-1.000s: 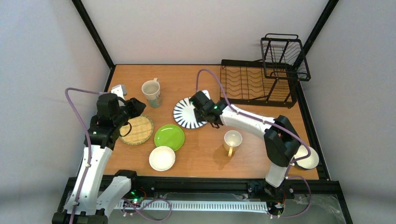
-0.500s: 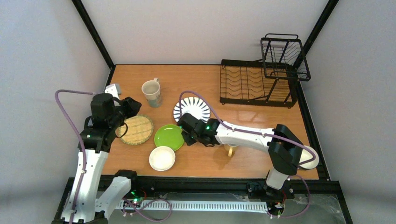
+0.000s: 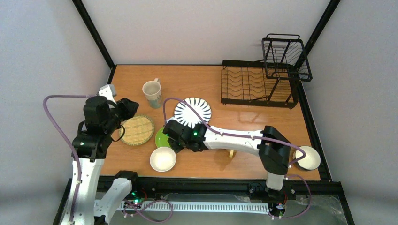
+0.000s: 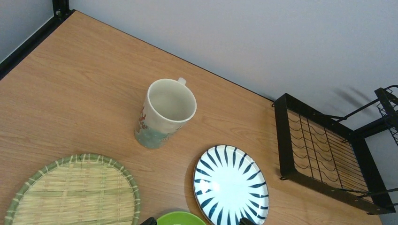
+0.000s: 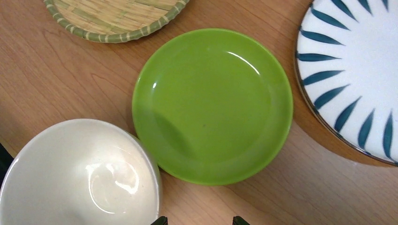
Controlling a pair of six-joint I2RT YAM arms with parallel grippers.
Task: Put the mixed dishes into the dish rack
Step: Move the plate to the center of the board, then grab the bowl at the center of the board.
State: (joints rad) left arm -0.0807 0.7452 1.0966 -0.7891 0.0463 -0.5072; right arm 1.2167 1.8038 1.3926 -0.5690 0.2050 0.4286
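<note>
The black wire dish rack [image 3: 256,85] stands at the far right, nothing in it. A lime-green plate [image 5: 211,103] lies flat with my right gripper [image 5: 199,221] open just above its near edge, next to the small white dish [image 5: 77,173]. From above, that gripper [image 3: 172,136] covers most of the green plate [image 3: 160,137]. The striped plate [image 3: 193,111], bamboo plate [image 3: 136,130] and a pale mug [image 3: 152,93] rest on the table. My left gripper [image 3: 129,108] hovers open and empty over the bamboo plate's far left edge.
A second mug [image 3: 231,153] is mostly hidden under the right forearm. A small bowl [image 3: 307,158] sits at the near right edge behind the right elbow. The rack's tall basket section [image 3: 286,56] rises at the far right corner.
My right arm has swung from the striped plate leftward and nearer, ending over the green plate. The left arm drew back slightly to the left. No dish has moved.
</note>
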